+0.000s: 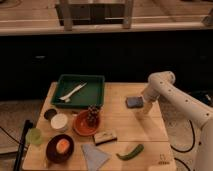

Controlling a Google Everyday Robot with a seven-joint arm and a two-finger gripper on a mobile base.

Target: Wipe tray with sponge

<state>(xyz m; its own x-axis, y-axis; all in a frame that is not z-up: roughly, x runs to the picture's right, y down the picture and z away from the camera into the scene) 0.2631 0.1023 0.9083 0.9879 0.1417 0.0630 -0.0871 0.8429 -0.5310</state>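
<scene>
The dark green tray point(95, 84) sits at the back left of the wooden table, with a white utensil point(72, 92) lying in it. The blue-grey sponge point(134, 102) lies on the table right of the tray. My gripper point(146, 107) hangs from the white arm just right of the sponge, close to the table top, beside the sponge and not around it.
A round orange dish point(85, 125) with a dark item stands at the middle. A tan block with dark top point(104, 136), a flat blue-grey cloth point(94, 156), a green pepper point(129, 152), a dark bowl point(60, 148) and small cups point(59, 121) are spread across the front.
</scene>
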